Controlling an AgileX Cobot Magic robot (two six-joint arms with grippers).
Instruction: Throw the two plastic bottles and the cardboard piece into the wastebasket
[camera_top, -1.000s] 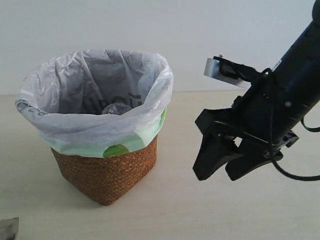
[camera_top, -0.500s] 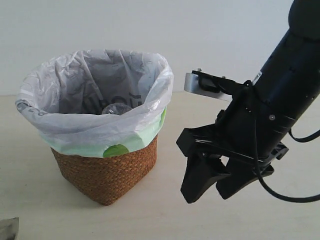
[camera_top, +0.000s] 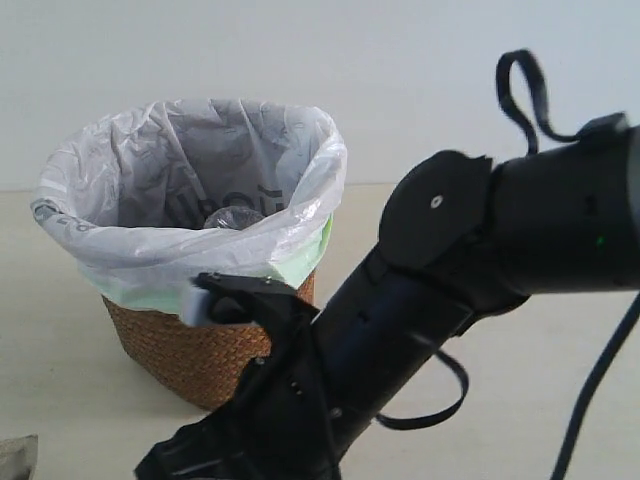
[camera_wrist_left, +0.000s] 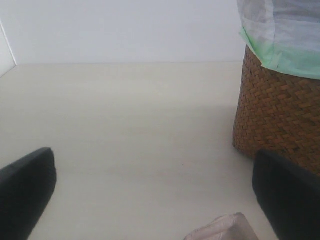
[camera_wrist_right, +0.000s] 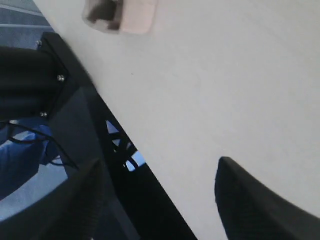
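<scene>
Reaching low across the front of the wastebasket, right arm blocks much of the exterior view; right hand is down at the frame edge, partly cut off. Right wrist view: right hand is about half open with bare worktop in the gap, gripping nothing. The cardboard piece lies flat on the worktop ahead of it, well apart from the fingers and outside the basket. Left wrist view: left hand is wide apart and empty, well above the worktop, with the wicker wall of the wastebasket just beside one finger. A corner of the cardboard piece shows near that hand, not touched. Basket stands upright on the worktop, whitish bag folded over the rim, green liner under it. One clear bottle shows inside, down in the bag; cannot tell about the second bottle.
</scene>
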